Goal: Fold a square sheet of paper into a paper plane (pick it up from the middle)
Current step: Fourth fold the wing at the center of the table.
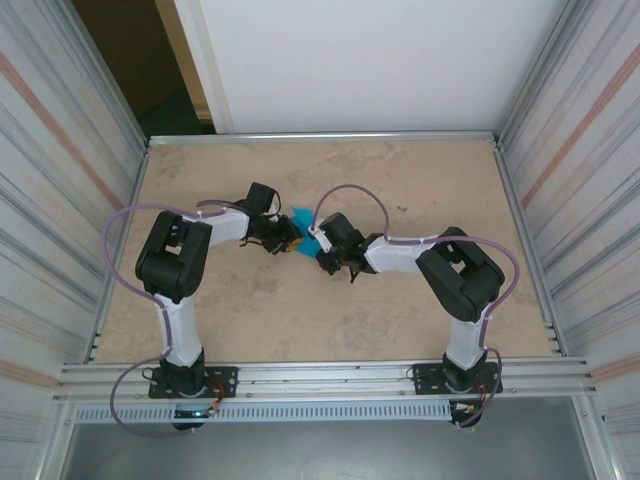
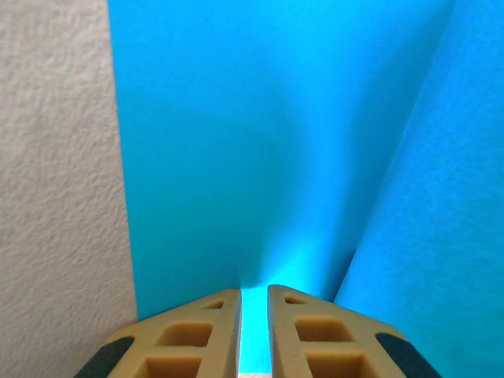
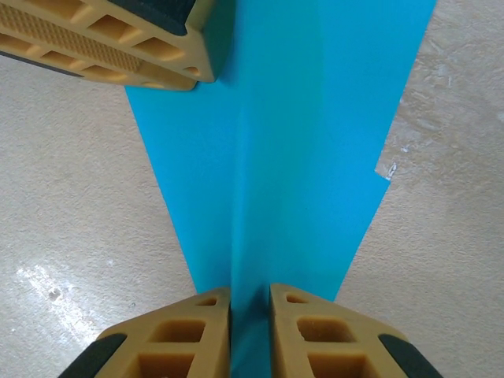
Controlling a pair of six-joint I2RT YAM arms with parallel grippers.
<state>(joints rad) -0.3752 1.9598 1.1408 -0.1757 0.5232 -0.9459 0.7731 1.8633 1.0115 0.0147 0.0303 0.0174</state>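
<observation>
So that its centre fold seemingly runs taut, left gripper (image 2: 253,295) and right gripper (image 3: 250,293) each pinch the square sheet of paper (image 3: 291,150) between their fingertips, from opposite ends.

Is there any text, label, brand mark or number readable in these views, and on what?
No readable text anywhere. The square sheet of paper is plain teal. The left gripper, right gripper, table and wall panels carry no visible lettering.
</observation>
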